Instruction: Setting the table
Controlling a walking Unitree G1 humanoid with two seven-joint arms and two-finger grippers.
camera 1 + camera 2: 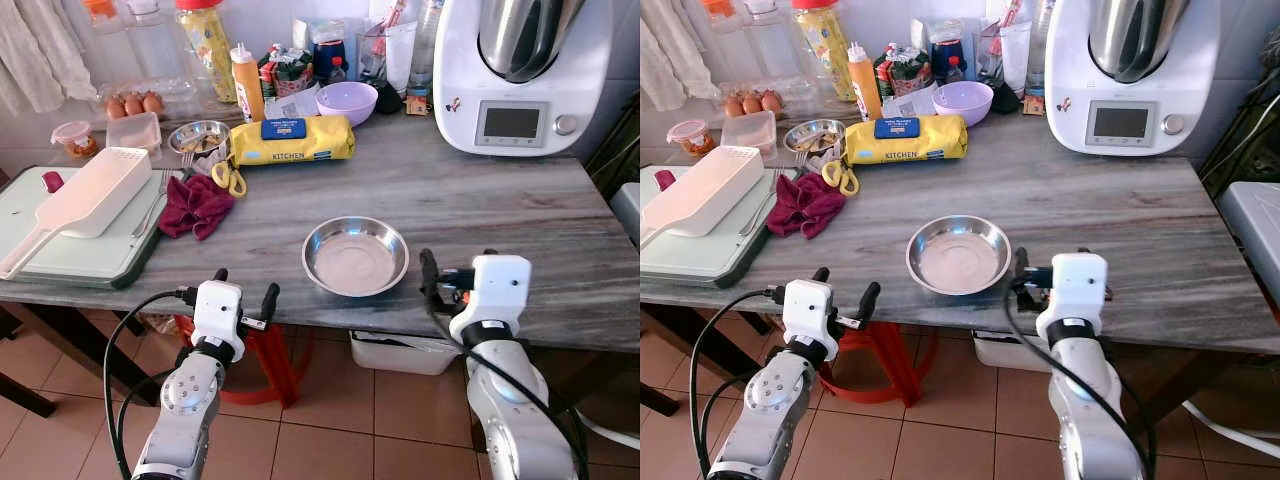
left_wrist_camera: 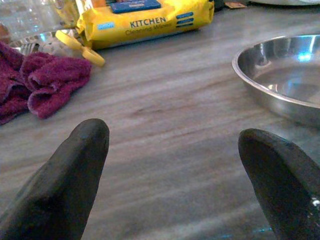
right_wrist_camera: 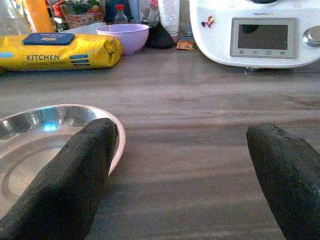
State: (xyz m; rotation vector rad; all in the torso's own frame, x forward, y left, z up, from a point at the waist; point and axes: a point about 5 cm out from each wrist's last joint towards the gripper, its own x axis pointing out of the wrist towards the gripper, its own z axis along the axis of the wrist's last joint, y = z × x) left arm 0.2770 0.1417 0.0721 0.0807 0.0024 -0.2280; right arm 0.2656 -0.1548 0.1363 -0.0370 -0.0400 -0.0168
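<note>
Steel plate (image 1: 355,256) empty, near table (image 1: 520,210) front edge, between both grippers. Left gripper (image 1: 243,290) wide apart at edge. Right gripper (image 3: 185,170) wide, one finger beside plate rim. Yellow pack (image 1: 293,139) reads "KITCHEN Cleaning Wipes".

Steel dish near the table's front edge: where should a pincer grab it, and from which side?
Probably the rim of the round stainless-steel dish. It lies flat, shallow and empty, so only its thin flared lip offers a pinch. The right pincer is open beside the dish's right edge; come in low from that side, one finger over the lip and one under it.
</note>
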